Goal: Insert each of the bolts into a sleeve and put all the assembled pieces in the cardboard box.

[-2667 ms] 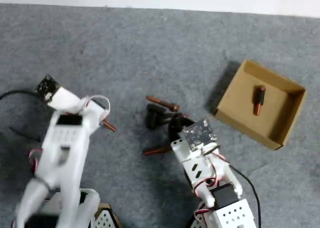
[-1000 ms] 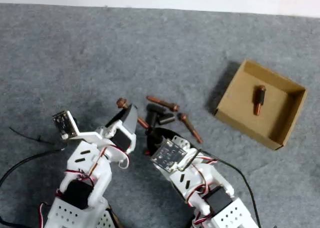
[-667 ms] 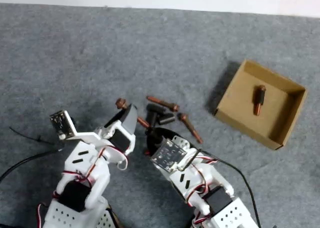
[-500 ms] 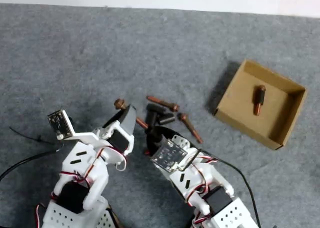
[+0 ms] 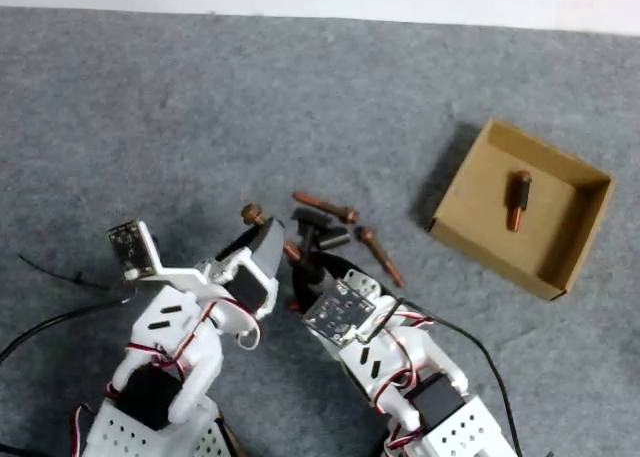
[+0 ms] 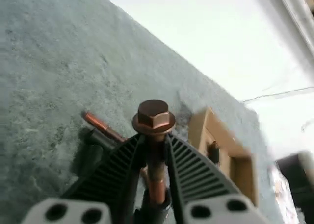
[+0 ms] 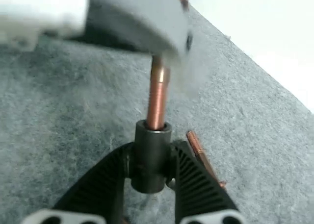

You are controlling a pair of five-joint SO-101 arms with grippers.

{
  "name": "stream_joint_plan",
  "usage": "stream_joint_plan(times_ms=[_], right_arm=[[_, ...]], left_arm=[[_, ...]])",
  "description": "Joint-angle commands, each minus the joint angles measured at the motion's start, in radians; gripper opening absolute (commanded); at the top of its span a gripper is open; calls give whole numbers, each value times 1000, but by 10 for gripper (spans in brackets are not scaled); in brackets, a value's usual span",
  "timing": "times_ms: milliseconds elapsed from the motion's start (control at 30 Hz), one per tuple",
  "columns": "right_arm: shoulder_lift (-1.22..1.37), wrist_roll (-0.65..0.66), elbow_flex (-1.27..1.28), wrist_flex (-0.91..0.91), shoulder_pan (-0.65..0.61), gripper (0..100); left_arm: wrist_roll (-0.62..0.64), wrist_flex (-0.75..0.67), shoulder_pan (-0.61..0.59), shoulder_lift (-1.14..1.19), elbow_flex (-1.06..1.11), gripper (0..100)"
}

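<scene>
Moving in from the side far from the box (image 5: 495,255), the left claw (image 6: 155,140) has been carrying its bolt (image 6: 153,118) over to the right claw (image 7: 152,164). The bolt head is now sitting a little nearer the box than a moment ago.

The left claw is squeezing the bolt tight just under its head, so the long end is sticking out free. The right claw is gripping a sleeve (image 7: 153,138) with its hole facing the bolt. That is lining the two up, and the bolt tip is just going into the hole. It looks only a little way in, so more pushing is likely needed.

One finished piece (image 5: 517,200) is lying inside the box. Between the claws and the box, a loose bolt (image 5: 325,207), a second loose bolt (image 5: 380,257) and a spare sleeve (image 5: 335,239) are lying on the grey mat (image 5: 200,97), very near the claws. They are not blocking the push. But whichever arm is carrying the joined piece to the box will likely be lifting it over them.
</scene>
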Motion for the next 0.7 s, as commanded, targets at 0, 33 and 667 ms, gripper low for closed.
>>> stream_joint_plan(times_ms=[0,33,667], right_arm=[[-5,9,120,-30,-7,5],[-5,9,120,-30,-7,5],[-5,41,117,-10,-8,5]], left_arm=[[-2,0,51,-16,-56,4],[-2,0,50,-16,-56,4],[-26,304,47,-16,-136,4]])
